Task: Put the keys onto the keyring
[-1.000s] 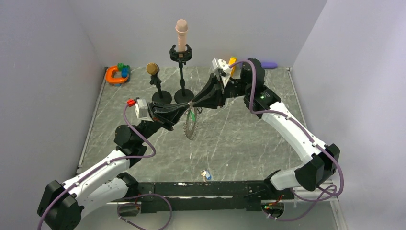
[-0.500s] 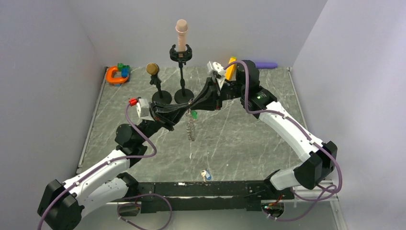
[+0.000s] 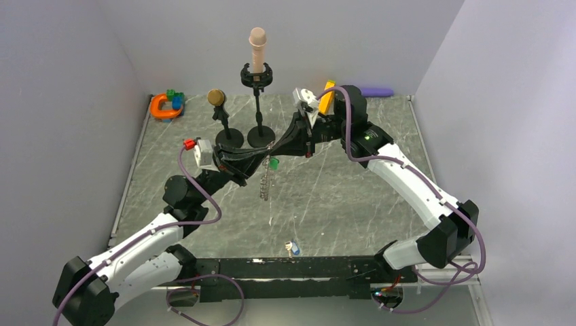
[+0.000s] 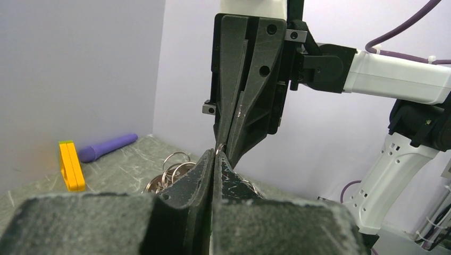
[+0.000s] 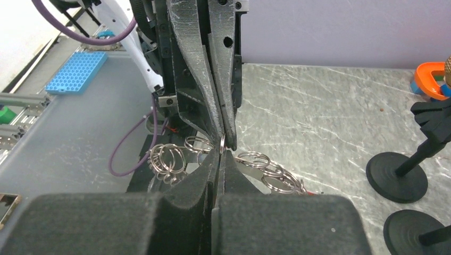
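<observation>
Both grippers meet tip to tip above the middle of the table. The keyring (image 3: 266, 182), a big loop of chained small wire rings, hangs edge-on below them. My left gripper (image 3: 266, 151) is shut on one small ring at the keyring's top (image 4: 219, 148). My right gripper (image 3: 274, 147) is shut on that same ring (image 5: 222, 142) from the other side. A green key (image 3: 274, 164) dangles just under the right fingertips. Chained rings (image 5: 167, 156) sag on both sides of the right gripper (image 5: 219, 155), with a bit of red (image 5: 315, 194) at their far end.
Two black stands with round bases (image 3: 229, 138) (image 3: 261, 136) stand just behind the grippers. An orange clamp (image 3: 163, 106) lies back left, a yellow block (image 3: 327, 95) and a purple pen (image 3: 377, 91) back right. A small blue-white item (image 3: 292, 248) lies near the front edge.
My right gripper has closed onto the small ring at the left fingertips. The keyring has swung from face-on to edge-on, and the green key is still in about the same place.
</observation>
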`<state>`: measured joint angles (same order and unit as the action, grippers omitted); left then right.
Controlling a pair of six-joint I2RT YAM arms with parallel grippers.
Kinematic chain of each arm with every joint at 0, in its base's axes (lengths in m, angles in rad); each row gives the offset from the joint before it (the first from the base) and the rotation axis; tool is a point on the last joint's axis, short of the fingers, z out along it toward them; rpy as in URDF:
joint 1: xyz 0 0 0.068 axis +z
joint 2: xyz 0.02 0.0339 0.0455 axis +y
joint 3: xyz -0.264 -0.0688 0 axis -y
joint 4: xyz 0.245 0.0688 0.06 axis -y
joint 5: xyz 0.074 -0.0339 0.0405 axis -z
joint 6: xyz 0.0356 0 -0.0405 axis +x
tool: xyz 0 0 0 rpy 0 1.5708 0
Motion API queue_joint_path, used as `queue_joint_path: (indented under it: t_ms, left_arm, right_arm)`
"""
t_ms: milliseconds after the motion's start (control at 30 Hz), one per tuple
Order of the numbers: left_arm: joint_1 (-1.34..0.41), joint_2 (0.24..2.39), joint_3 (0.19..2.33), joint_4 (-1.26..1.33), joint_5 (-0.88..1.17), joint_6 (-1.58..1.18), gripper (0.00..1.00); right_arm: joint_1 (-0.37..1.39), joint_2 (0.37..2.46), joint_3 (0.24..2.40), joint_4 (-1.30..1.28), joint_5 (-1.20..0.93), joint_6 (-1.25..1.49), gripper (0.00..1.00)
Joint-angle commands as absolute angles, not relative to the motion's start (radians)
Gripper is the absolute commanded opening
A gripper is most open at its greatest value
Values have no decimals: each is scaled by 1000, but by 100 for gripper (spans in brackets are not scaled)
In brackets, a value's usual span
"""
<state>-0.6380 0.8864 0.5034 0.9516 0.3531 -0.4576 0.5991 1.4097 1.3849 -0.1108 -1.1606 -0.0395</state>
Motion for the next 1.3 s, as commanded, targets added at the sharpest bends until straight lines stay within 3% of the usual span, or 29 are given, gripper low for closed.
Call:
queue_joint_path:
  t_ms: [0, 200, 367, 567, 733, 1267]
  left_arm:
    - [-630, 825, 530, 935, 350, -456, 12]
    - [-586, 717, 587, 627, 469, -388, 45]
    - [-538, 637, 659, 381, 545, -322, 54]
    - [-530, 740, 905, -81, 665, -98, 51]
    - [-529, 829, 1031, -302, 717, 72, 52]
    - [-569, 972, 1115, -345, 796, 157, 47]
  right_arm:
    - [601, 1409, 1455, -182, -1174, -116, 0]
    - [601, 1425, 1506, -305, -1177, -223, 0]
    - [605, 1456, 1578, -491, -1178, -393, 0]
    - [641, 1541, 1767, -949, -1104, -792, 0]
    - [680, 1606, 1897, -1158, -1029, -990, 0]
    - [718, 1652, 1967, -1268, -959, -1089, 0]
